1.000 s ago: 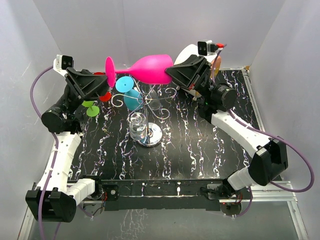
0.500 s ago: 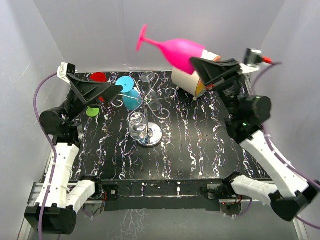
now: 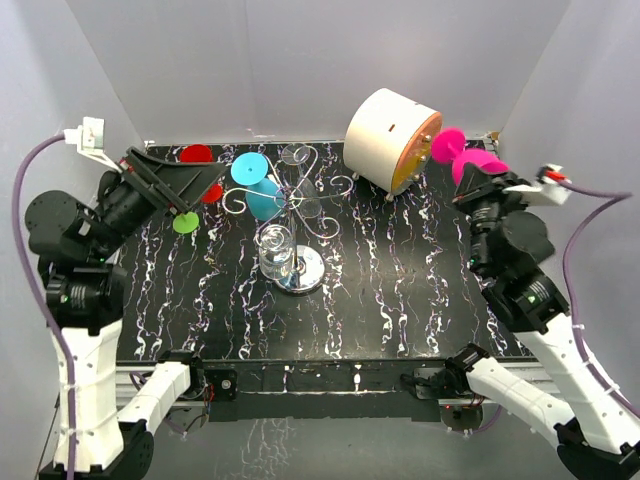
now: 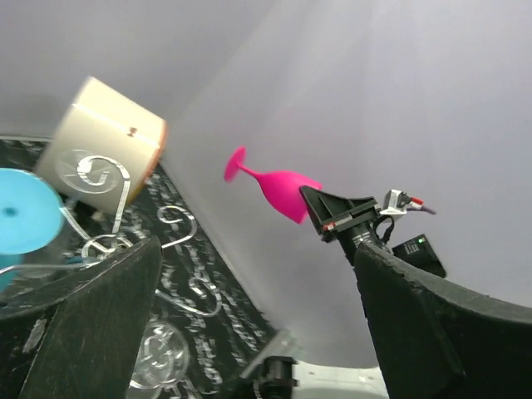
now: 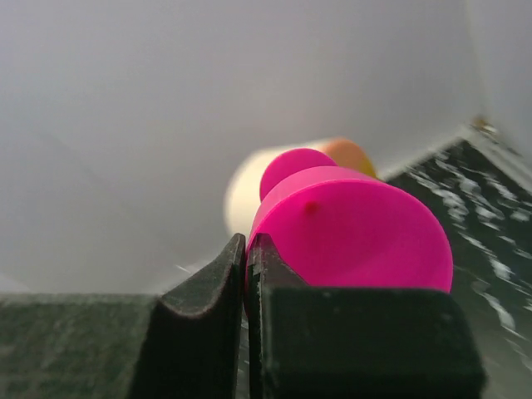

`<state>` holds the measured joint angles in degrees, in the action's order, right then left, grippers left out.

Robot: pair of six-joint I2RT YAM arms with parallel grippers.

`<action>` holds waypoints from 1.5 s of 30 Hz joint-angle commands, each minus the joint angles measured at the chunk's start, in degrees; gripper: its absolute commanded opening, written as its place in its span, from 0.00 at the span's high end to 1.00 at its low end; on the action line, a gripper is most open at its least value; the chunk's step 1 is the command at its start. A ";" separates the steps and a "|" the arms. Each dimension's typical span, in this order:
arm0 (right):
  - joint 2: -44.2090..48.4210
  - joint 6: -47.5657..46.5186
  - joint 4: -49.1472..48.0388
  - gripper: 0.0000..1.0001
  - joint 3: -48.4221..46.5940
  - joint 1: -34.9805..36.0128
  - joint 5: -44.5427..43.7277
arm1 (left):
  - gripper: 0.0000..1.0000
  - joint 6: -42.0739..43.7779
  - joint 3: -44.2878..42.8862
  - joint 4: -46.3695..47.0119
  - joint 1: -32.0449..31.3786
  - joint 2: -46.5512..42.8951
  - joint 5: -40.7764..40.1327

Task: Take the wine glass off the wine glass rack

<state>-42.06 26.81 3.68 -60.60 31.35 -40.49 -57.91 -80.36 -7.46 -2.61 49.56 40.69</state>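
The pink wine glass (image 3: 470,156) hangs at the right of the table, well apart from the wine glass rack (image 3: 311,276), its foot toward the back wall. My right gripper (image 3: 482,182) is shut on its rim; in the right wrist view the rim of the pink wine glass (image 5: 357,237) is pinched between the fingers of the right gripper (image 5: 247,243). My left gripper (image 3: 205,190) stands open and holds nothing, left of the rack's scroll arms. The left wrist view looks between the wide fingers of the left gripper (image 4: 258,278) at the pink wine glass (image 4: 283,188) across the table.
A blue glass (image 3: 256,186), a red one (image 3: 197,154), a green one (image 3: 185,222) and a clear one (image 3: 276,250) hang on or stand by the rack. A white drum with an orange face (image 3: 388,124) lies at the back right. Grey walls close in both sides.
My right arm has swung the pink glass from over the rack out to the right and lowered it. My left gripper has opened and turned almost in place.
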 commanded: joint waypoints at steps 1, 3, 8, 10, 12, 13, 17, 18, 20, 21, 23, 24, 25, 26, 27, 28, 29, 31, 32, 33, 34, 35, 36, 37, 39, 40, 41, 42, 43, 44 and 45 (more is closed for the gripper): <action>-3.50 -7.42 24.50 1.00 -3.95 -0.05 -8.52 | 0.01 20.06 -5.46 -23.16 -0.63 -1.01 -11.78; -6.63 -7.37 32.70 1.00 -6.31 -0.03 -7.64 | 0.01 22.52 -5.97 -25.00 -0.77 -1.04 -13.78; -18.59 -4.90 40.88 1.00 -11.86 -0.34 -2.63 | 0.01 24.40 -6.45 -27.29 -0.77 -0.70 -15.86; -23.03 -4.47 41.64 1.00 -14.44 -1.25 0.71 | 0.01 24.46 -6.96 -28.49 -0.91 -0.70 -16.90; -26.85 -4.72 40.89 1.00 -16.34 -3.28 5.17 | 0.01 24.34 -7.18 -29.11 -1.01 -1.20 -17.55; -28.44 -4.78 40.40 1.00 -17.13 -4.91 8.14 | 0.01 24.27 -7.07 -29.35 -1.07 -1.44 -17.81; -33.31 -4.54 37.51 1.00 -18.27 -16.86 22.84 | 0.01 23.91 -6.90 -30.55 -1.17 -2.47 -18.92; -34.34 -4.41 36.61 1.00 -18.12 -19.04 24.20 | 0.01 23.94 -6.77 -30.79 -1.27 -2.66 -19.16; -36.06 -4.38 34.26 1.00 -17.35 -21.98 23.38 | 0.01 23.86 -6.45 -31.13 -1.42 -3.05 -19.68; -37.12 -4.35 33.51 1.00 -17.39 -22.83 22.95 | 0.01 23.83 -6.44 -31.35 -1.47 -3.16 -19.94; -39.78 -4.32 33.21 1.00 -18.51 -24.10 23.08 | 0.01 23.72 -6.46 -31.39 -1.65 -3.13 -20.04; -41.34 -4.24 33.34 1.00 -19.60 -24.72 23.61 | 0.01 23.62 -6.59 -31.43 -1.76 -3.12 -20.03; -42.93 -4.21 33.78 1.00 -20.75 -25.41 24.65 | 0.01 23.61 -6.71 -31.47 -1.94 -2.97 -20.05; -44.60 -4.13 34.31 1.00 -21.78 -26.01 25.03 | 0.01 23.55 -6.86 -31.57 -2.09 -2.84 -20.01; -46.07 -4.14 34.68 1.00 -22.70 -26.57 25.17 | 0.01 23.49 -7.02 -31.73 -2.27 -2.73 -20.01; -47.86 -4.17 35.04 1.00 -23.76 -27.22 25.64 | 0.01 23.54 -7.15 -31.83 -2.27 -2.64 -19.95; -48.86 -4.10 35.90 1.00 -25.02 -27.97 26.59 | 0.01 23.48 -7.18 -31.90 -2.32 -2.68 -20.02; -51.46 -3.55 36.99 1.00 -27.17 -28.95 27.80 | 0.01 23.54 -6.96 -32.07 -2.39 -2.93 -20.14; -52.40 -3.48 36.93 1.00 -27.79 -29.31 28.22 | 0.01 23.54 -6.86 -32.20 -2.40 -2.99 -20.12; -53.35 -3.43 37.26 1.00 -28.50 -29.53 28.77 | 0.01 23.49 -6.71 -32.29 -2.40 -3.05 -20.23; -54.33 -3.51 37.94 1.00 -29.12 -29.60 29.26 | 0.01 23.50 -6.67 -32.45 -2.42 -3.00 -20.25; -55.07 -3.59 38.52 1.00 -29.55 -29.60 29.69 | 0.01 23.50 -6.62 -32.57 -2.40 -3.00 -20.29; -55.52 -3.55 38.85 1.00 -29.61 -29.57 29.92 | 0.01 23.53 -6.58 -32.73 -2.40 -3.03 -20.34; -55.73 -3.60 38.82 1.00 -29.27 -29.58 30.02 | 0.01 23.48 -6.59 -32.78 -2.41 -2.98 -20.38; -55.68 -3.63 38.32 1.00 -28.17 -29.57 29.74 | 0.01 23.48 -6.40 -32.86 -2.41 -3.04 -20.46; -55.55 -3.75 38.06 1.00 -27.72 -29.58 29.59 | 0.01 23.54 -6.32 -32.80 -2.40 -2.99 -20.47; -55.50 -3.88 38.03 1.00 -27.51 -29.55 29.58 | 0.01 23.54 -6.30 -32.87 -2.40 -2.86 -20.45; -55.50 -4.12 38.05 0.96 -27.59 -29.59 29.40 | 0.01 23.50 -6.30 -32.94 -2.40 -2.79 -20.33; -55.42 -4.32 38.25 0.88 -27.89 -29.60 29.29 | 0.01 23.46 -6.30 -33.02 -2.39 -2.67 -20.18; -55.27 -4.54 38.53 0.77 -28.29 -29.55 29.15 | 0.01 23.40 -6.29 -33.02 -2.40 -2.57 -20.07; -54.88 -4.63 38.88 0.67 -28.88 -29.55 29.09 | 0.01 23.41 -6.16 -33.03 -2.40 -2.55 -19.97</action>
<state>-98.48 22.76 43.16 -87.00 1.78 -11.20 -34.92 -85.84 -40.60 -4.73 46.68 20.32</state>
